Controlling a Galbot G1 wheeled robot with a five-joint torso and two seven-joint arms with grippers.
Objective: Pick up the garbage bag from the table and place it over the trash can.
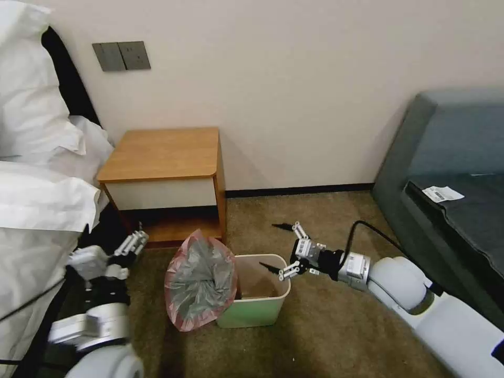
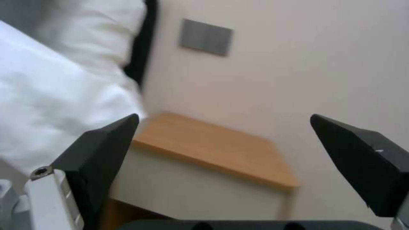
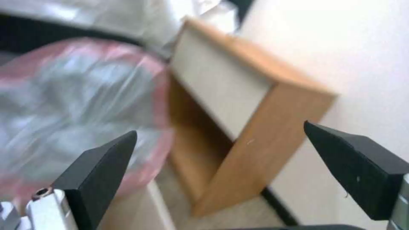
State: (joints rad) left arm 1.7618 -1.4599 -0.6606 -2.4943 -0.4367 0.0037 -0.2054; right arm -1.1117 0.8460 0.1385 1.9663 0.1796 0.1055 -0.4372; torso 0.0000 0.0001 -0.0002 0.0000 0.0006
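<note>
The garbage bag (image 1: 199,281), crinkly grey with a pinkish-red rim, billows at the left end of the trash can (image 1: 265,307) and hangs down its outer side to the carpet. The can's cream inside shows to the right of the bag. My right gripper (image 1: 269,245) hovers open over the can's right rim, fingers pointing at the bag, nothing held. Its wrist view shows the gripper (image 3: 220,127) open, with the bag (image 3: 76,105) and the table (image 3: 238,95) ahead. My left gripper (image 1: 134,244) is open, raised in front of the table (image 1: 163,152), left of the bag; its wrist view shows the gripper (image 2: 224,116) facing the table (image 2: 213,153).
A bed with white linen (image 1: 37,173) crowds the left side, close to my left arm. A dark sofa (image 1: 451,173) with a paper slip (image 1: 442,193) stands at the right. Grey wall plates (image 1: 122,55) hang above the table. Brown carpet (image 1: 325,336) lies open in front of the can.
</note>
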